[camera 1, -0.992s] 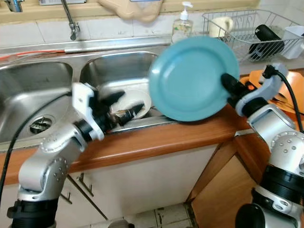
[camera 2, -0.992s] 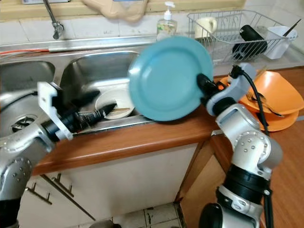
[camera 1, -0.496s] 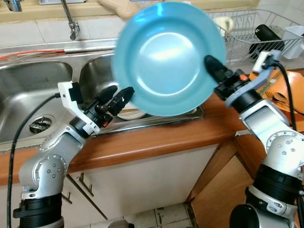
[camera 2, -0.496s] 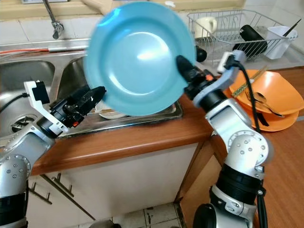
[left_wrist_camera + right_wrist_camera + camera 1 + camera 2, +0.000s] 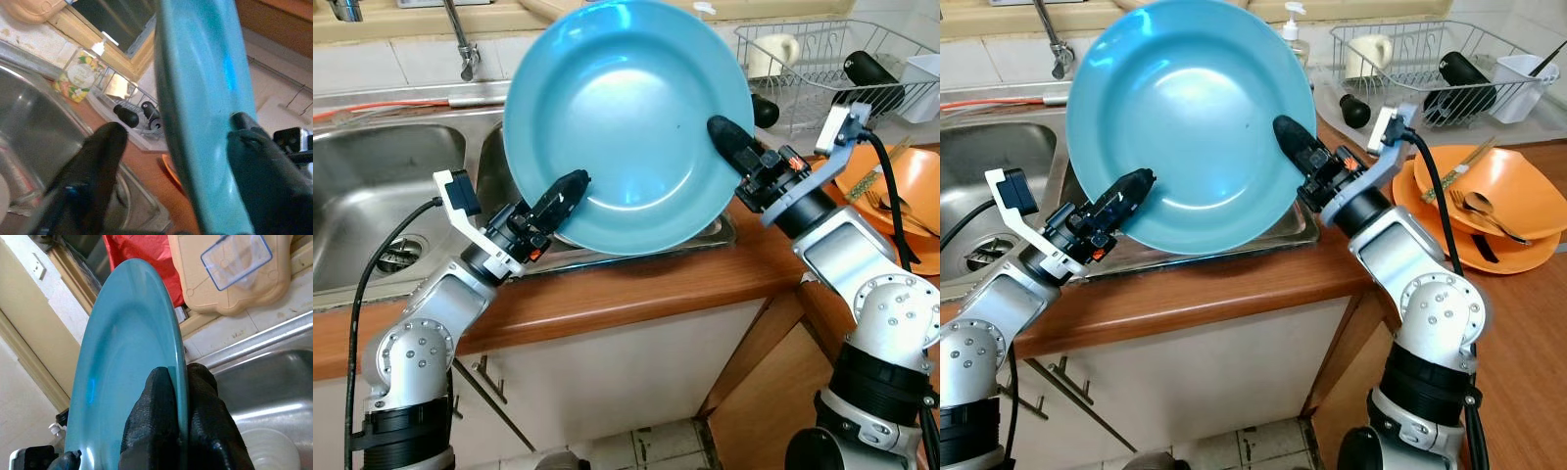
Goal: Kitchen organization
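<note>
Clamped on the right edge of the large round turquoise plate (image 5: 628, 122), the right gripper (image 5: 177, 382) has one black finger on each face of the rim and holds the plate nearly upright above the stainless steel double sink (image 5: 386, 191) and the wooden counter edge (image 5: 636, 289). At the plate's lower left edge is the left gripper (image 5: 566, 188), spread wide: in its wrist view the rim passes between the two fingers, only one of them against the plate. This looks like a handover from right arm to left.

To do it well, the left fingers should slide further over the rim so both pads lie flat on the faces, then close fully before the right lets go. The plate is smooth and hangs heavy from one edge, so a shallow pinch could let it pivot or slip into the basin. Once transferred, the wire dish rack (image 5: 822, 59) behind the right arm seems a likely destination.
</note>
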You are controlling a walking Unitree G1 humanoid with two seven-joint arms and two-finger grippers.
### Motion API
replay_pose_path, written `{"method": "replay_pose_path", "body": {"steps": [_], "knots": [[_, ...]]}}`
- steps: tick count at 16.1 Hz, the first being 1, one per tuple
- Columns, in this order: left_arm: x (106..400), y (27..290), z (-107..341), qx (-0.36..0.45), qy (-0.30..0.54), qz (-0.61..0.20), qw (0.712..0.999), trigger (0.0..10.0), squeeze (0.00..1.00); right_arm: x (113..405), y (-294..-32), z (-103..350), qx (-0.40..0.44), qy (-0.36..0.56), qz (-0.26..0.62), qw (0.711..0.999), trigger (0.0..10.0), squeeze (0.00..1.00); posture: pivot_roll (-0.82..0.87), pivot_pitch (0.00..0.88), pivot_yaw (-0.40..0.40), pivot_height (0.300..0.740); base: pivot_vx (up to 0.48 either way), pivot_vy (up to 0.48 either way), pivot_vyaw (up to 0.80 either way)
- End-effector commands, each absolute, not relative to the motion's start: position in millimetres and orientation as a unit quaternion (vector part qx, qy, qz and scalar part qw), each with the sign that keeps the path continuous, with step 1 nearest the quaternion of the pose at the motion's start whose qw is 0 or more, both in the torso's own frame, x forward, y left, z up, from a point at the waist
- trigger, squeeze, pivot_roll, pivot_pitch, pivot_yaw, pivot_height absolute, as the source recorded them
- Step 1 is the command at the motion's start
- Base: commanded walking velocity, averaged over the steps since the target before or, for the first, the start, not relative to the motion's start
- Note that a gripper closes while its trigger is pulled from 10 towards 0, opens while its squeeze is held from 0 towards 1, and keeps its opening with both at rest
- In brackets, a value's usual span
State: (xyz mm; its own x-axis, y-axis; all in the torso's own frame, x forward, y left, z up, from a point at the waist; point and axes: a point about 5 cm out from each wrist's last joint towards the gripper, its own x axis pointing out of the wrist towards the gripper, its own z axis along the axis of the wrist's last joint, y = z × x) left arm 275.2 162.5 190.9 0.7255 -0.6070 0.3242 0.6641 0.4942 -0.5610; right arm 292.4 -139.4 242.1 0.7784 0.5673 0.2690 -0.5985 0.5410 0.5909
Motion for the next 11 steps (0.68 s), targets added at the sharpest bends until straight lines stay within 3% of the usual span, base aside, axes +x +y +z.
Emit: {"method": "replay_pose_path", "body": {"steps": [1,11], "knots": [[276.1,162.7,193.5,-0.347,-0.051,-0.371,0.860,0.0,0.00,290.8,-139.4,246.4,0.350,-0.030,0.343,0.871,0.0,0.00,-0.02,0.000,0.003,0.740,0.000,0.000,0.00],[276.7,165.4,190.3,-0.369,-0.050,-0.352,0.859,0.0,0.00,290.8,-142.4,244.9,0.355,-0.030,0.322,0.877,0.0,0.00,-0.02,0.000,0.021,0.740,0.000,0.000,0.00]]}}
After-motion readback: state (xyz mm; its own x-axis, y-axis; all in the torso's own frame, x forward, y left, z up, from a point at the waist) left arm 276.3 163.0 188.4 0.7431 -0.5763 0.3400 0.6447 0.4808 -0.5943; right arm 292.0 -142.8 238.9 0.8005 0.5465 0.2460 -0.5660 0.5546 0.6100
